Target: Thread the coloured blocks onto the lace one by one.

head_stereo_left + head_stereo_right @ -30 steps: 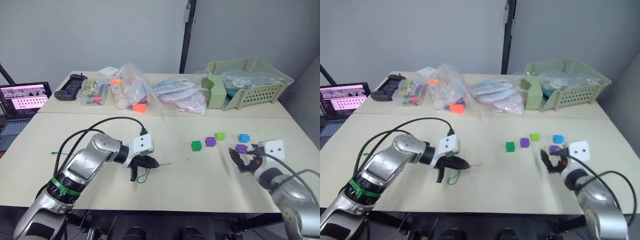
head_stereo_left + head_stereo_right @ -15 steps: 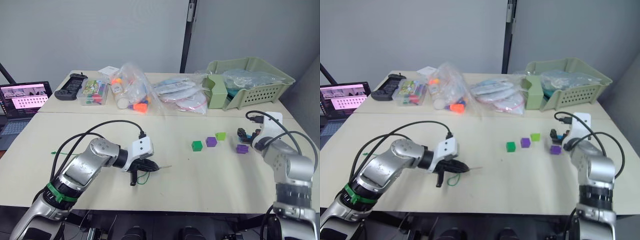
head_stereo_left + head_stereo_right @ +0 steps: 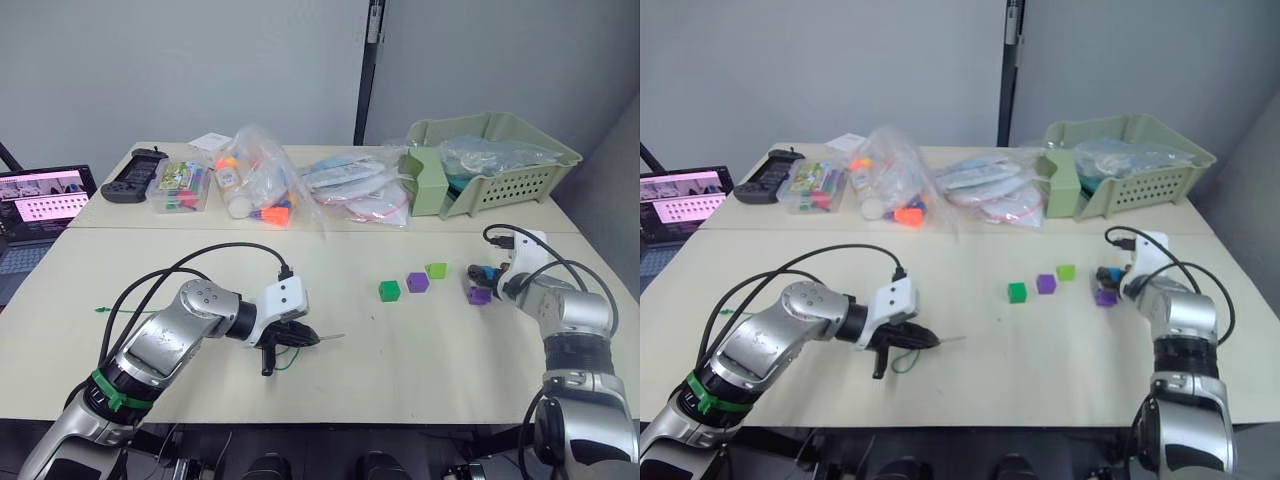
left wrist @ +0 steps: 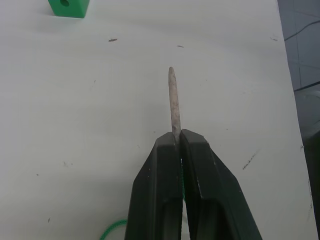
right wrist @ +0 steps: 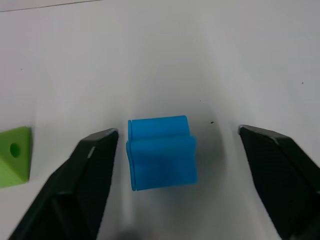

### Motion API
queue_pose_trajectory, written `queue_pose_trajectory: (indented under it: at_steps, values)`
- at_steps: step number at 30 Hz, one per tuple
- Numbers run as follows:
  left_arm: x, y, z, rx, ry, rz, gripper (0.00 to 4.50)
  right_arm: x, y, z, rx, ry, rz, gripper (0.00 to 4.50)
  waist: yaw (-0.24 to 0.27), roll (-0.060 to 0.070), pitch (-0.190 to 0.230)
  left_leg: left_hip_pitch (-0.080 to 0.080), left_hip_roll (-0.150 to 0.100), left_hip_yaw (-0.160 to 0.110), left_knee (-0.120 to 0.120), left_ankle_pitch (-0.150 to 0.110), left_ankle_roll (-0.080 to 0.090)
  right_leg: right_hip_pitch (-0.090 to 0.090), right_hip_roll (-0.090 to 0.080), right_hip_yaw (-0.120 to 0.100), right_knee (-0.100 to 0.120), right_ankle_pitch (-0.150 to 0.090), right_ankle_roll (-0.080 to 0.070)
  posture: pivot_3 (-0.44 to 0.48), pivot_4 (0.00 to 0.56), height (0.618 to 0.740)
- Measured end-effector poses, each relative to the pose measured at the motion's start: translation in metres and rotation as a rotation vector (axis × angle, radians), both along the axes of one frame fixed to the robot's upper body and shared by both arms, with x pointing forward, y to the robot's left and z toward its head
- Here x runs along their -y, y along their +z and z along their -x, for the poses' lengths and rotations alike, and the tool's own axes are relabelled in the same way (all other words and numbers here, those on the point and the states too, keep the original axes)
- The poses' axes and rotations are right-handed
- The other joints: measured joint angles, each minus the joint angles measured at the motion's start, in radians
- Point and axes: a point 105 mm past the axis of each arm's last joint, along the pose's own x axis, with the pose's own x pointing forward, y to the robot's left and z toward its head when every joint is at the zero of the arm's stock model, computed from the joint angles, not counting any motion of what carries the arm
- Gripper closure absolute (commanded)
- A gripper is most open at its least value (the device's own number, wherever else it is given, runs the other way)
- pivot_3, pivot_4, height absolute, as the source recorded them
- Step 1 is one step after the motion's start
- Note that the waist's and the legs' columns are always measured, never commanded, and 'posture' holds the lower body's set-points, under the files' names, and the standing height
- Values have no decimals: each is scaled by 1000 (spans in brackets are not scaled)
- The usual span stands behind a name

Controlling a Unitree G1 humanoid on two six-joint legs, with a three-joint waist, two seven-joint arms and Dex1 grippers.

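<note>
Thin green cord lace (image 4: 112, 231): only a short loop shows beside the closed black fingers (image 4: 160, 200) of the left gripper (image 4: 176, 137), the rest cut by the frame edge. Small blue plastic cube (image 3: 487, 272): mostly hidden behind the right gripper (image 3: 483, 276). Lime green plastic cube (image 5: 14, 155): cut by the frame edge.

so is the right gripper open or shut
Open: in the right wrist view the right gripper has its fingers spread wide either side of the blue block.
</note>
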Motion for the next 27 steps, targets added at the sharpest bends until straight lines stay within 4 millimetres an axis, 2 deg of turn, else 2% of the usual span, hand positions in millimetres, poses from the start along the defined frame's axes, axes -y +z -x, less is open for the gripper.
queue_pose_trajectory:
  at_steps: [5,6,13,16,20,23,27]
  values:
    - [0,0,0,0,6,-3,4500,2,-3,-1,4,4,-8,3186,-4,0,0,0,0,0,0,0,0,0,0,0,0,0,0,0,150,740]
    - [0,0,0,0,7,-3,4500,2,-2,-1,13,6,-8,3315,-4,0,0,0,0,0,-1,0,0,0,0,0,0,0,0,0,150,740]
    - [0,0,1,-7,5,2,4500,-3,17,0,98,27,2,3310,-5,0,0,0,0,-1,-1,0,0,0,0,0,1,0,0,0,150,740]
    - [-2,1,1,-7,5,-2,4500,-11,32,22,165,33,14,3310,3,0,0,0,0,-3,-2,0,0,-1,0,-1,3,0,0,0,150,740]
    - [-7,0,0,-9,19,-17,4500,-52,46,63,217,95,-5,3310,0,1,0,-1,0,-3,-3,0,0,-3,0,-1,4,0,0,0,150,740]
    - [-9,0,0,-16,13,-22,4500,-94,57,88,246,182,-16,3310,-6,0,0,0,1,-3,-3,0,0,-2,0,0,4,0,0,0,150,740]
    - [-13,-2,0,-30,12,-31,4500,-163,43,122,183,347,-89,3310,-5,1,0,1,2,-3,-2,0,0,-2,2,-1,4,-1,-1,0,150,740]
